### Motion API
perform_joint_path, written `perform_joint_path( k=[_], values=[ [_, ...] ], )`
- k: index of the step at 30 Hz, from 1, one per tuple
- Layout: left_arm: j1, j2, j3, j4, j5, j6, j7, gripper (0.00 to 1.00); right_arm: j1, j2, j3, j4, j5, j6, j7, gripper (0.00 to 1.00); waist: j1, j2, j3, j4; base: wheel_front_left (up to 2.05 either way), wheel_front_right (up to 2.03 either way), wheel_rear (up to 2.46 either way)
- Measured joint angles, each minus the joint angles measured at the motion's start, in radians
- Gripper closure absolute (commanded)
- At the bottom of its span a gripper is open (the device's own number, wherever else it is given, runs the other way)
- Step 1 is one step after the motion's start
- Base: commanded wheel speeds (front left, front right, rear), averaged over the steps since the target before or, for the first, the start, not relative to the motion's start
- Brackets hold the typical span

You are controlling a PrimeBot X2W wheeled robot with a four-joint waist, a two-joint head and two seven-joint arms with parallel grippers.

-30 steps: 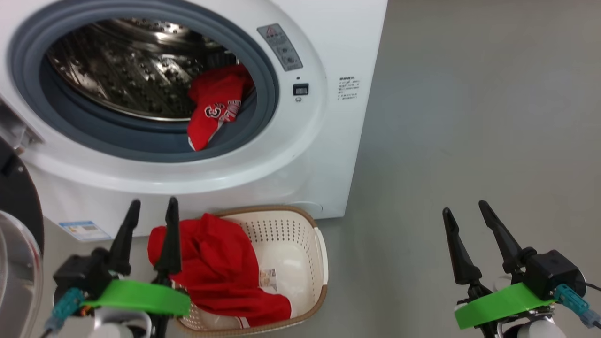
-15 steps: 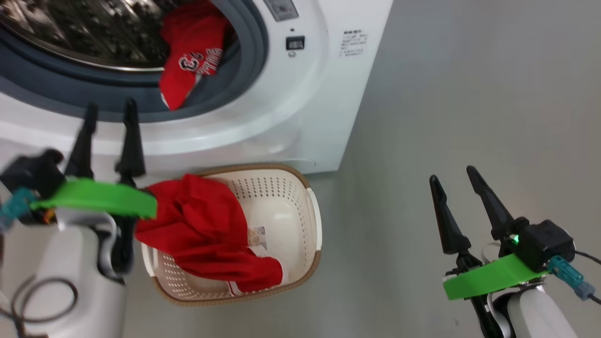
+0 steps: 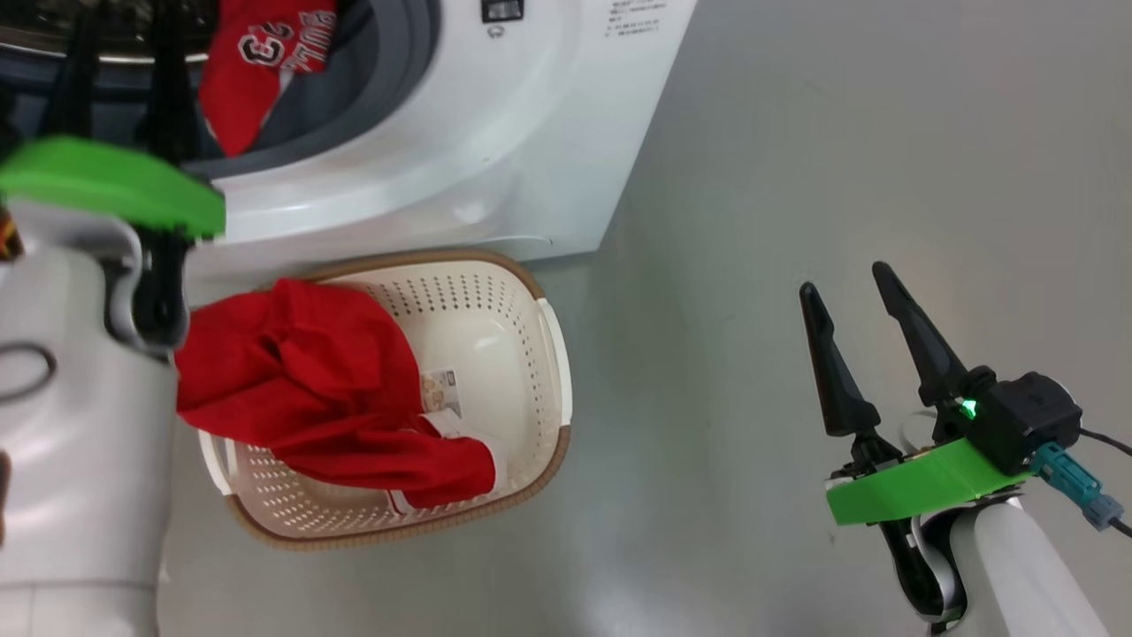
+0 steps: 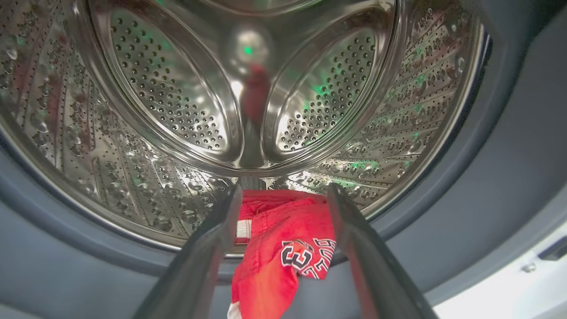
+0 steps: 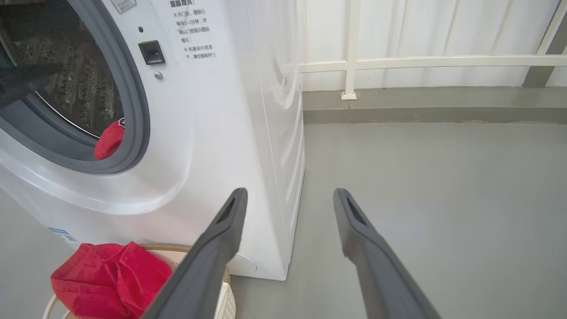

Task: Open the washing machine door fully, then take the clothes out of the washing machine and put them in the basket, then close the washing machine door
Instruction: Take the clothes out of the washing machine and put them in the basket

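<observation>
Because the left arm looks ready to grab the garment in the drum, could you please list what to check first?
1. Left gripper open: ok, fingers apart.
2. Drum garment lined up: ok, it shows between the fingers in the left wrist view.
3. Fingers deep enough to pinch it: cannot tell.
4. Drum garment free to lift: ok, it seems to drape loosely over the ring.
5. Basket has room: ok, the basket garment covers its left part and the rest is bare.
6. Right gripper out of the way: ok, open, over the floor.
</observation>
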State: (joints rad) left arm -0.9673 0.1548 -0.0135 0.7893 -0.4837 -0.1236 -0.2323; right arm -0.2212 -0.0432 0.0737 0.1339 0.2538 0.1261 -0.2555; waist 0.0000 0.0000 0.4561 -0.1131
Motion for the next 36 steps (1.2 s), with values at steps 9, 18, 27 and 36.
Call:
perform_joint_path(
  k=[9, 18, 27, 36],
  values=[
    [-0.195, 0.008, -0.059, 0.163, -0.068, 0.000, 0.169, 0.00, -0.037, 0.000, 0.018, -0.001, 0.000, 0.000, 0.000, 0.00, 0.0000, 0.0000, 0.060, -0.023, 0.00, 0.00, 0.00],
    [-0.318, 0.055, -0.143, 0.320, -0.089, -0.001, 0.401, 0.00, -0.054, 0.000, 0.036, 0.000, 0.000, 0.000, 0.000, 0.00, 0.0000, 0.0000, 0.099, -0.059, 0.00, 0.00, 0.00],
    [-0.332, 0.093, -0.213, 0.359, -0.112, -0.001, 0.521, 0.00, -0.054, 0.000, 0.044, 0.000, 0.000, 0.000, 0.000, 0.00, 0.0000, 0.0000, 0.120, -0.099, 0.00, 0.00, 0.00],
    [-0.345, 0.121, -0.274, 0.404, -0.058, 0.020, 0.418, 0.00, -0.054, 0.000, 0.059, -0.001, 0.004, 0.000, 0.000, 0.00, 0.0000, 0.0000, 0.124, -0.117, 0.00, 0.00, 0.00]
  ],
)
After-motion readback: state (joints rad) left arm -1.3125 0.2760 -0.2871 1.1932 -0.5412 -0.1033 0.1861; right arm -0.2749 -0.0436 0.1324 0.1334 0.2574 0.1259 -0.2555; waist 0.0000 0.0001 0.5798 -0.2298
